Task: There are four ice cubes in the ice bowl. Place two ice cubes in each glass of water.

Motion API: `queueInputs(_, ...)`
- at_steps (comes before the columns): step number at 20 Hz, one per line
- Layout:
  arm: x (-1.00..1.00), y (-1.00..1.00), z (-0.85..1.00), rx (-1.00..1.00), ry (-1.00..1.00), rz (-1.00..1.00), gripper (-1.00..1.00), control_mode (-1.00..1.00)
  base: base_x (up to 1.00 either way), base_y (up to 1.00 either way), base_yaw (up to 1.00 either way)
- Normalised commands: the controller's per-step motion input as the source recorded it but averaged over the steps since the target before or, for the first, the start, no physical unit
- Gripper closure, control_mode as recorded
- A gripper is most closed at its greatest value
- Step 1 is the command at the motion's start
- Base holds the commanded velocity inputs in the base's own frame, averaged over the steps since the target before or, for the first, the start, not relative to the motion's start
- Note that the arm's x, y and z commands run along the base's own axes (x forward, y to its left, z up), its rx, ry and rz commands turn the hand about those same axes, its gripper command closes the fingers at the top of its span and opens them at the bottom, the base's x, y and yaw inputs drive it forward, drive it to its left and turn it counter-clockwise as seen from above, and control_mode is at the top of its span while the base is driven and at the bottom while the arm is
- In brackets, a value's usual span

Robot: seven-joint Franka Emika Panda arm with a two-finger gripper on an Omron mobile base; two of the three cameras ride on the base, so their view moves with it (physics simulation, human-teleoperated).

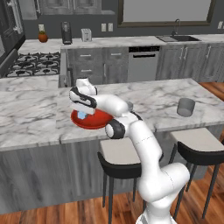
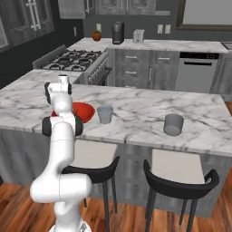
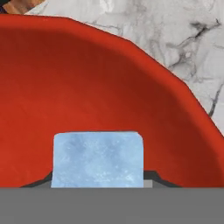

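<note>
One ice cube sits right in front of my hand camera, down inside the red ice bowl. My fingers are low over the bowl, on each side of that cube. Just the dark tips peek out from under it, so I think I am closing on it, but I cannot tell if I am really squeezing it yet.

I think the job is about half done. In these pictures I see no ice in either glass. The near glass stands on the bench just beside the bowl. The far glass stands well away from the bowl, along the same bench. Only this cube and one more still need moving, so two trips are left.

The hand view shows the cube up close and the shiny red wall around it, but no glasses. The right base view shows both glasses, with my arm covering part of the bowl. The left base view shows a bit of blue under my hand, over the bowl, and the far glass on the bench.
</note>
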Motion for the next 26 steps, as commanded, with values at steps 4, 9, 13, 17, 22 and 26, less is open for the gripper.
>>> queueInputs(4, 0.0, -0.23, 0.19, 0.0, 0.0, -0.21, 1.0, -1.0, 0.0, 0.0, 0.0)
queueInputs(9, -0.06, -0.73, 0.42, 0.01, 0.0, -0.23, 1.0, -1.0, 0.0, 0.0, 0.0)
queueInputs(13, -0.39, -0.99, 0.54, 0.04, -0.12, -0.16, 1.0, -1.0, 0.0, 0.0, 0.0)
queueInputs(17, -0.54, -1.0, 0.59, 0.08, -0.19, -0.14, 1.0, -1.0, 0.0, 0.0, 0.0)
queueInputs(22, -0.58, -1.0, 0.51, 0.05, -0.14, -0.17, 1.0, -1.0, 0.0, 0.0, 0.0)
queueInputs(26, -0.69, -1.0, 0.35, 0.01, -0.11, -0.25, 1.0, -1.0, 0.0, 0.0, 0.0)
